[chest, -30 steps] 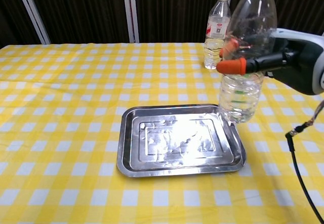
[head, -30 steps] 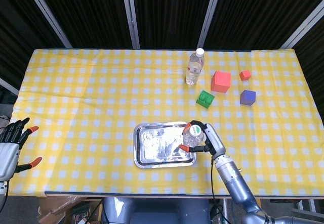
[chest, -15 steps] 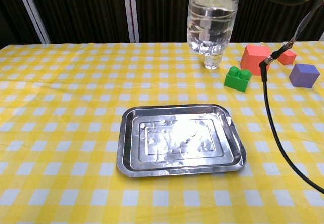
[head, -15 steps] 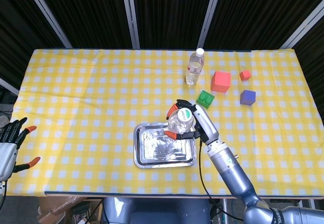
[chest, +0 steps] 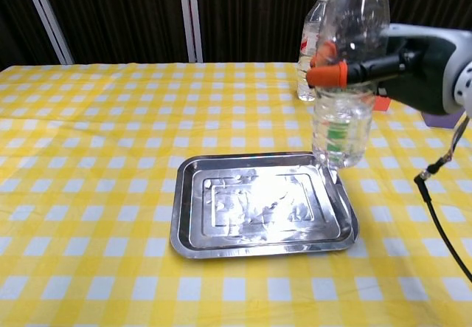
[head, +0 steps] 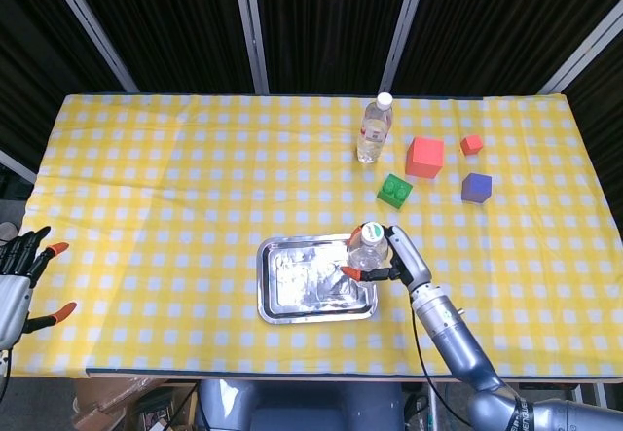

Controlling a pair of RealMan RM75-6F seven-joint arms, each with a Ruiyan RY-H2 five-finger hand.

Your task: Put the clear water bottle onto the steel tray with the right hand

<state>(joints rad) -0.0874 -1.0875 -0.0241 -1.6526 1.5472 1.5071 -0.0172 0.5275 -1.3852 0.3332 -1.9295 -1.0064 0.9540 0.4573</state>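
Steel tray (chest: 221,240) bare and open below my right hand (chest: 413,69), second bottle (head: 374,130) and coloured blocks (head: 424,157) well behind, wide cloth free to my left.

bottle (chest: 342,83) above tray (chest: 193,232) right edge; second bottle (head: 374,129) behind; blocks (head: 425,156) right

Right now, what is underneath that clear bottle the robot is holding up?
The clear water bottle, gripped by the right hand, hangs in the air over the right rim of the steel tray. Its base covers a patch of rim and of checked tablecloth behind it.
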